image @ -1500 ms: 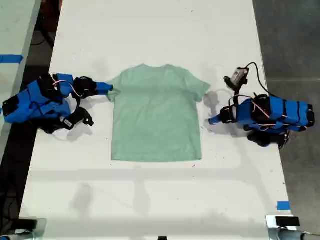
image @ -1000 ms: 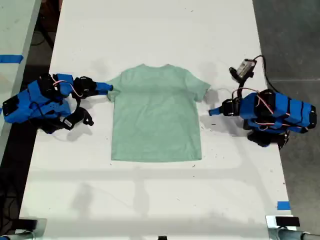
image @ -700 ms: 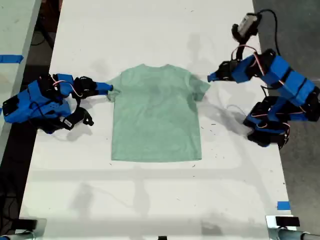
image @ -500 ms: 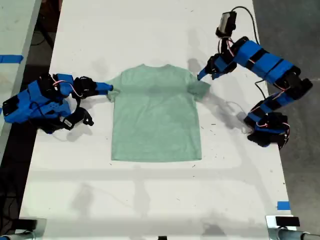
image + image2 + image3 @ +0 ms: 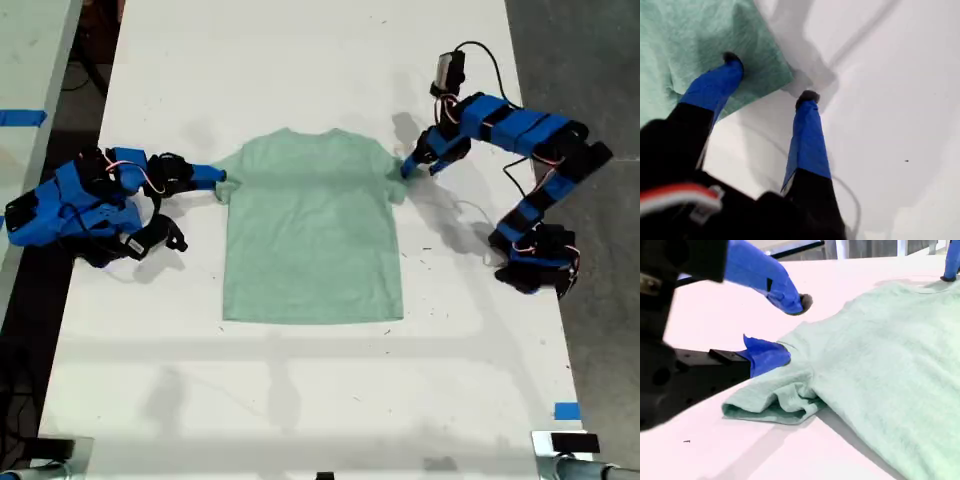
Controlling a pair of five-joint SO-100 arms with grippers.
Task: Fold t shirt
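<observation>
The pale mint-green t shirt (image 5: pixel 310 225) lies flat on the white table (image 5: pixel 300 60), neck toward the far edge. My first gripper (image 5: pixel 408 165) is at the sleeve on the exterior view's right. It is open, with one fingertip (image 5: pixel 732 60) on the sleeve corner (image 5: pixel 755 55) and the other on bare table. My second gripper (image 5: pixel 212 178) is at the opposite sleeve, on the exterior view's left. It is also open (image 5: pixel 792 330), with one finger above the bunched sleeve (image 5: pixel 775 400) and the other against its edge.
The first arm's base (image 5: pixel 535 265) stands near the table edge on the exterior view's right, and its cable loops above the arm. A strip of blue tape (image 5: pixel 566 411) marks the near corner on the exterior view's right. A second table with blue tape (image 5: pixel 22 117) stands on the exterior view's left.
My first arm rose from its folded rest beside the shirt, swung toward the far side, and came down with its open gripper at the sleeve. The second arm and the shirt stayed still.
</observation>
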